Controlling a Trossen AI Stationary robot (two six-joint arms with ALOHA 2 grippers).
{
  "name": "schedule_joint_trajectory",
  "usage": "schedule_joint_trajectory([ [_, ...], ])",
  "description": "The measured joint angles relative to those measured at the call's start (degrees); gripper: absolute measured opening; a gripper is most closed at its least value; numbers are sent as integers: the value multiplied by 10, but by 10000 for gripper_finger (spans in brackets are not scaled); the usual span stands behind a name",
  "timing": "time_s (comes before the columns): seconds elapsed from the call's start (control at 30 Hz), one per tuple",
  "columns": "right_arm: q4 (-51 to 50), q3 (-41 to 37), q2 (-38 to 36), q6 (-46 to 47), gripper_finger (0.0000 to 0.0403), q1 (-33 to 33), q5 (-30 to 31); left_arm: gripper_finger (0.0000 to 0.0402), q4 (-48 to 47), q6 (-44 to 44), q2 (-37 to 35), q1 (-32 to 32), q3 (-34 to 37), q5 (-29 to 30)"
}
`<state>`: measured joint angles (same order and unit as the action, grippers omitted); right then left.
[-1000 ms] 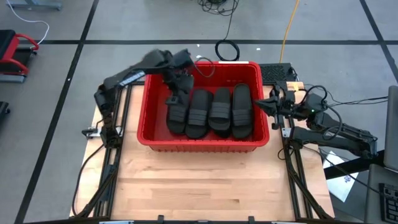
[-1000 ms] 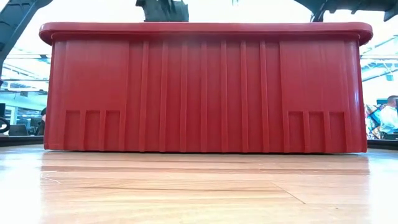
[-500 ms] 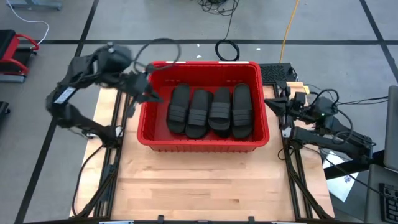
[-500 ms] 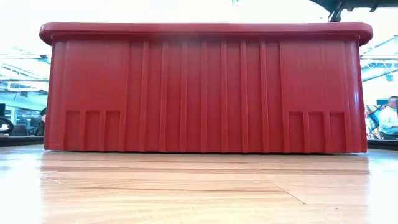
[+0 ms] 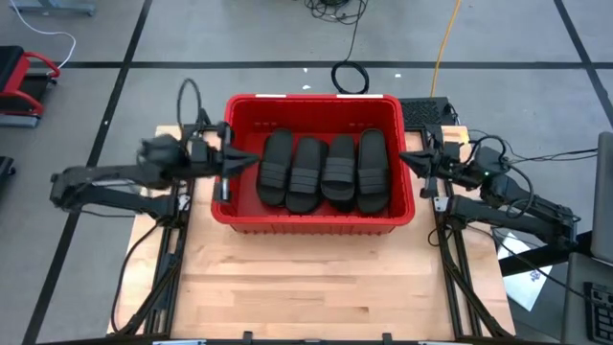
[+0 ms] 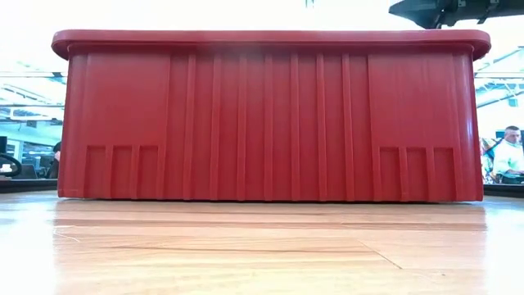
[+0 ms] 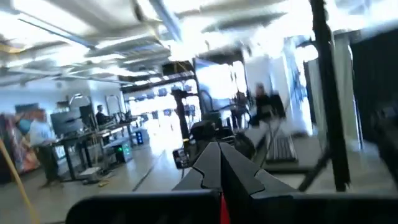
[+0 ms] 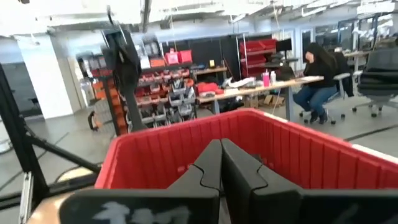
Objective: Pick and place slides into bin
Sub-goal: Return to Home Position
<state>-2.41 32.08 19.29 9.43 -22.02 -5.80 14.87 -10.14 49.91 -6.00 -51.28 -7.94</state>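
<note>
The left gripper (image 5: 241, 159) is hovering at the bin's left rim, pointing across toward the right side. In the left wrist view its two dark fingers (image 7: 208, 169) are pressing flat against each other with nothing between them. The left arm is stretching out high and level from the left edge of the worktop (image 5: 306, 278).

The right gripper (image 5: 406, 158) is hovering at the opposite rim, facing back toward the left one. Its fingers (image 8: 210, 163) are likewise meeting tip to tip and gripping nothing. The right arm is lying folded alongside the right edge of the worktop, and part of it is showing above the bin's rim in the upper right corner of the low view.

Between the two grippers, the red bin (image 5: 311, 223) is sitting at the far half of the wooden worktop, its ribbed front wall filling most of the low view. Four black slides (image 5: 323, 171) are lying inside it side by side, strap side up, running lengthwise from the near wall to the far wall. The leftmost is leaning slightly askew against its neighbour. Whatever is lying beneath these four is hidden.

Beyond the worktop, a seated person (image 8: 318, 73) is working at a desk, and another person (image 6: 511, 152) is showing past the bin's right end.
</note>
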Motion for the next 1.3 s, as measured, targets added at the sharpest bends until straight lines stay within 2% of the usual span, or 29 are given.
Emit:
schedule_joint_trajectory([
  [0.13,13,0,7,19,0,0,-3,0,233,87,-12,-9,131,0],
  [0.27,30,-27,6,62,0,4,-29,0,255,103,-53,-5,187,39],
  [0.4,83,-51,2,93,0,24,-34,0,188,77,-133,18,189,79],
  [0.5,102,-53,2,91,0,46,-30,0,100,71,-197,50,189,133],
  [0.6,103,-53,2,82,0,69,-14,0,3,72,-231,89,192,189],
  [0.73,103,-53,3,69,0,103,16,0,-39,35,-260,139,192,249],
  [0.9,98,-53,3,33,0,133,43,0,-86,-33,-296,172,191,261],
  [1.13,73,-53,3,33,0,147,58,0,-199,-2,-366,177,191,272],
  [1.3,66,-53,3,15,0,148,78,0,-227,-3,-406,177,191,279],
])
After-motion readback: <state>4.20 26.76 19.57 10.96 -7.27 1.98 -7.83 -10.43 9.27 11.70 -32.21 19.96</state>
